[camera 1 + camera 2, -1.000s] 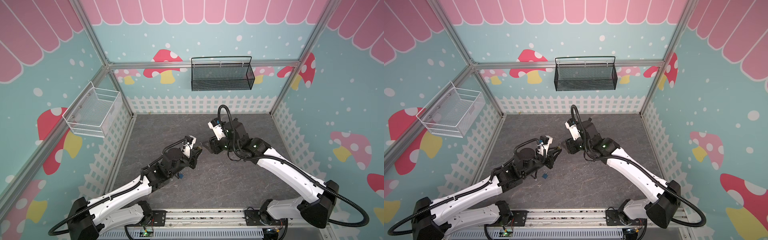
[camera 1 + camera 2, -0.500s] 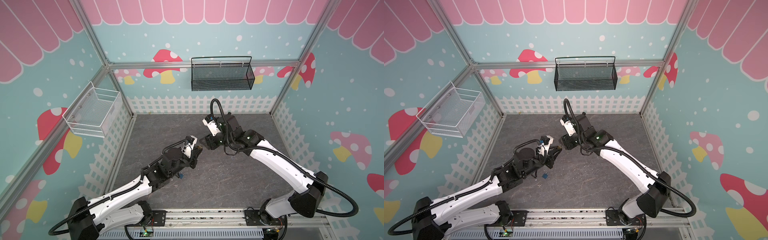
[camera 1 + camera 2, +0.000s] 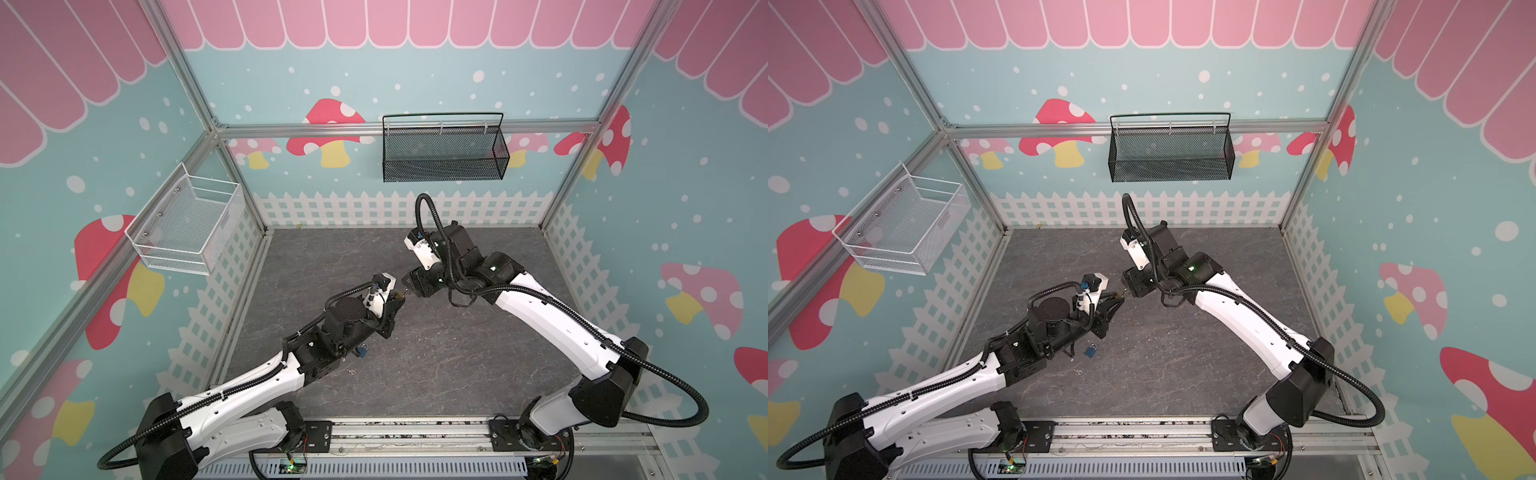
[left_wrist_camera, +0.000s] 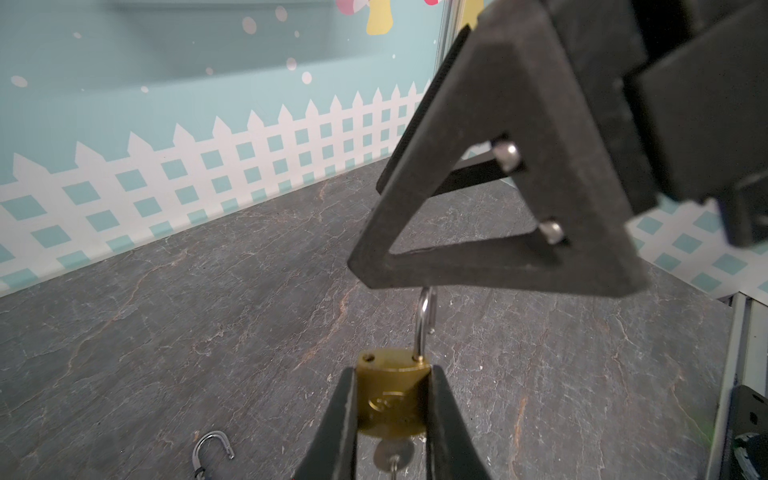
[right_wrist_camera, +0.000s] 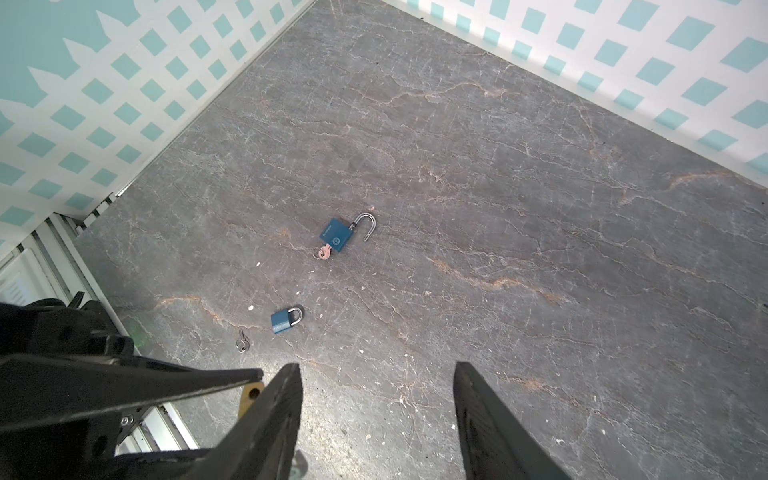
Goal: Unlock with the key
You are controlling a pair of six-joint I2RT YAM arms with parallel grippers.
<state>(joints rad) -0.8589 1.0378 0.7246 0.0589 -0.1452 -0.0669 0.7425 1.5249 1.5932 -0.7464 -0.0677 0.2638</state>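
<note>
Left gripper (image 4: 392, 372) aloft, around brass padlock (image 4: 392, 401)

Brass padlock (image 4: 392, 399): flanks covered by left end effector (image 4: 392, 374); shackle top hidden behind a finger (image 4: 436, 270) of the right end effector (image 4: 369, 227).
Key (image 4: 392, 457): blurred, cut by the frame edge.
Blue padlock (image 3: 363, 352): half under the left arm (image 3: 257, 378), 7 o'clock from the brass padlock.
Small key (image 3: 1077, 372): too tiny to make out.
</note>
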